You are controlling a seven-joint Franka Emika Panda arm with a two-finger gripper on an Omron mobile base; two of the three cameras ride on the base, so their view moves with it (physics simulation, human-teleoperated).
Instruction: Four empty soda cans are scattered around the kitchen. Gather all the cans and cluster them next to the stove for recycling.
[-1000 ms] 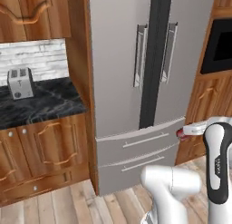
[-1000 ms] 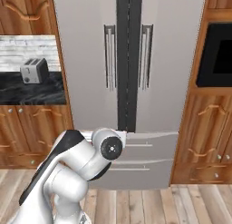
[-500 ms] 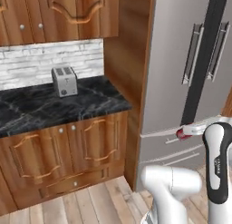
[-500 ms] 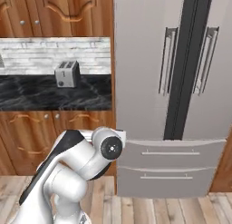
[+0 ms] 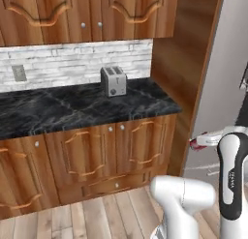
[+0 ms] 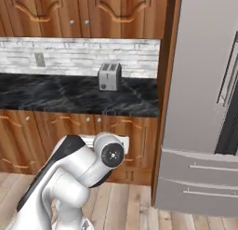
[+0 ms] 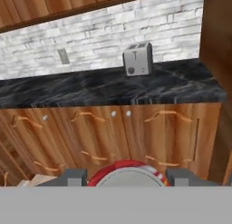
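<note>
A red, silver-topped cylindrical soda can (image 7: pixel 127 176) sits clamped between the two dark fingertips of the white arm's gripper (image 7: pixel 127 180), carried in the air ahead of the wooden base cabinets (image 7: pixel 113 137), below the front edge of the black marble counter (image 7: pixel 90 94) where a silver toaster (image 7: pixel 137 59) stands at the back; any jolt while the base drives could slip the smooth can loose

A: Illumination is even and moderately bright in all views; no light source is visible.

B: Shadows are soft. The toaster (image 5: pixel 113 81) casts only a faint one on the black counter (image 5: pixel 72 110), which carries pale diffuse sheen. Rendering is coarse, edges slightly blurred.
</note>
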